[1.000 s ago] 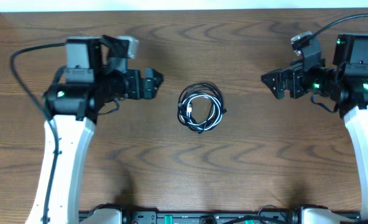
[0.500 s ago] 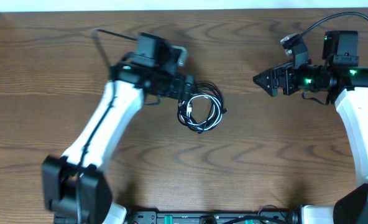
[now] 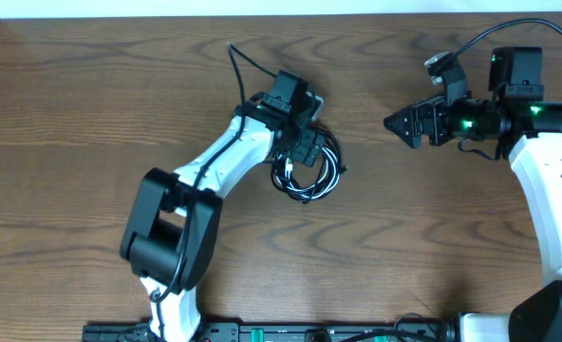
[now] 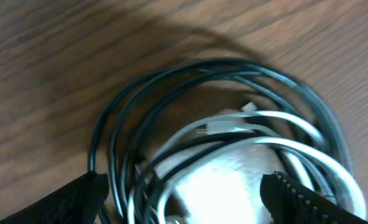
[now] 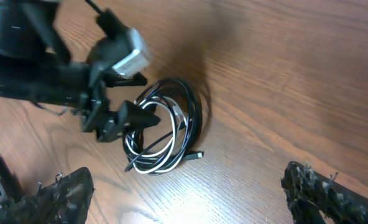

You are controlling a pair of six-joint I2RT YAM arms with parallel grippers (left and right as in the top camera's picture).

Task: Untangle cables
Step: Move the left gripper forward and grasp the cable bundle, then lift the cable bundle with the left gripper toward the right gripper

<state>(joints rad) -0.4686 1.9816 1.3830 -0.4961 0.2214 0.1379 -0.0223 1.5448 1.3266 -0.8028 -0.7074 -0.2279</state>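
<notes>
Cables [image 3: 309, 171] coiled beneath left claw [image 3: 305, 152] (jaws wide, straddling coil); right claw [image 3: 402, 124] open, well apart.

My left arm [image 3: 222, 159] stretched out toward centre, elbow near base, wrist tipped down. Left fingers [image 4: 72, 198] spread wide, gripping nothing. My right arm [image 3: 539, 190] held at right side, wrist angled down. Right fingers [image 5: 56, 196] wide apart, pointing toward centre, above counter.
</notes>
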